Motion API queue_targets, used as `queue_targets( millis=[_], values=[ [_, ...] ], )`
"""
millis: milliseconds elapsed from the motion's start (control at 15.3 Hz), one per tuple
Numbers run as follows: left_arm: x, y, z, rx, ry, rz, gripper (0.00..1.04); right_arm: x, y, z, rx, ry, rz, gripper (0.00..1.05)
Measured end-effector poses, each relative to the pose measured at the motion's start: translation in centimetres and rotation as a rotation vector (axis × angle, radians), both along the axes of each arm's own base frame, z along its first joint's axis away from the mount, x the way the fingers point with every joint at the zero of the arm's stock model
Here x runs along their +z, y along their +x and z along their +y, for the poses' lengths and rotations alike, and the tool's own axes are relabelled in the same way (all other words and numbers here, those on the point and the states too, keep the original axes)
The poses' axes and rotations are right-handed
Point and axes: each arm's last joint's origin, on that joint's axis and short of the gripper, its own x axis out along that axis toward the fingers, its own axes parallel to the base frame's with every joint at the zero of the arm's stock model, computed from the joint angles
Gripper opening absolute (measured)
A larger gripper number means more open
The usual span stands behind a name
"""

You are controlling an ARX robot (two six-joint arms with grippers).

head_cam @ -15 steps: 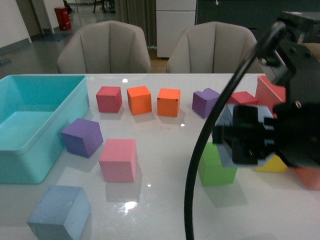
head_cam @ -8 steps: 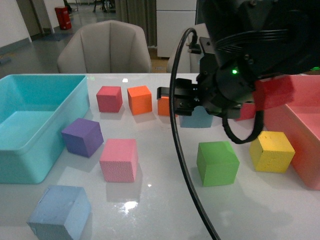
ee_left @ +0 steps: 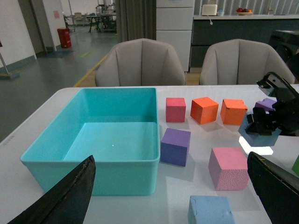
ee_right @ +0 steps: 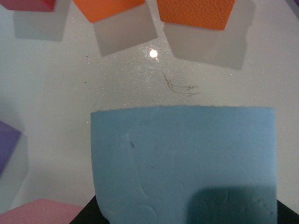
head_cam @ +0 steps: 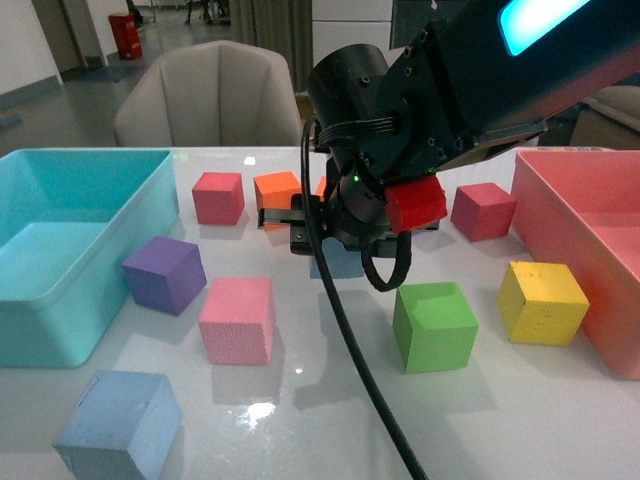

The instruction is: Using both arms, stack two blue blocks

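The right gripper (head_cam: 335, 240) squeezed one blue block (head_cam: 340, 265) by the orange cubes (head_cam: 280, 188); the left gripper (ee_left: 170, 157) gaped empty. The other blue block (head_cam: 115, 425) sat far off, so a long carry could shake the held one loose.

On the table there are two blue blocks, the near blue block (head_cam: 118, 425) and the far blue block (head_cam: 338, 262). There are two purple cubes (head_cam: 165, 273) (ee_left: 267, 103), two orange cubes (ee_left: 204, 109) (ee_left: 233, 111) and two red cubes (head_cam: 218, 197) (head_cam: 484, 210). There is one pink cube (head_cam: 237, 318), one green cube (head_cam: 433, 325) and one yellow cube (head_cam: 541, 300). There are two bins, a turquoise bin (head_cam: 150, 215) and a pink bin (head_cam: 560, 215). Behind the table stand two chairs (ee_left: 141, 60) (ee_left: 241, 60).
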Motion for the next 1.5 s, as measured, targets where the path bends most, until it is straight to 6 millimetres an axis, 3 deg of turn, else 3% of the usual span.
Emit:
queue_targets(
  millis=[652,978,1109,1370,1500],
  values=[
    [0.0,0.0,0.0,0.000,0.000,0.000,0.98,-2.1,1.6,1.4,-0.087,-0.057,0.089,0.45],
    [0.0,0.0,0.0,0.000,0.000,0.000,0.98,-1.8,1.9,1.5,-0.085,-0.053,0.081,0.99],
    [0.0,0.0,0.0,0.000,0.000,0.000,0.98,-1.5,2.0,1.5,-0.080,-0.039,0.068,0.98],
    [0.0,0.0,0.0,0.000,0.000,0.000,0.98,2.3,1.2,0.2,-0.077,0.037,-0.021,0.98],
    [0.0,0.0,0.0,0.000,0.000,0.000,0.98,5.8,-0.3,-2.0,-0.084,0.114,-0.132,0.98]
  ],
)
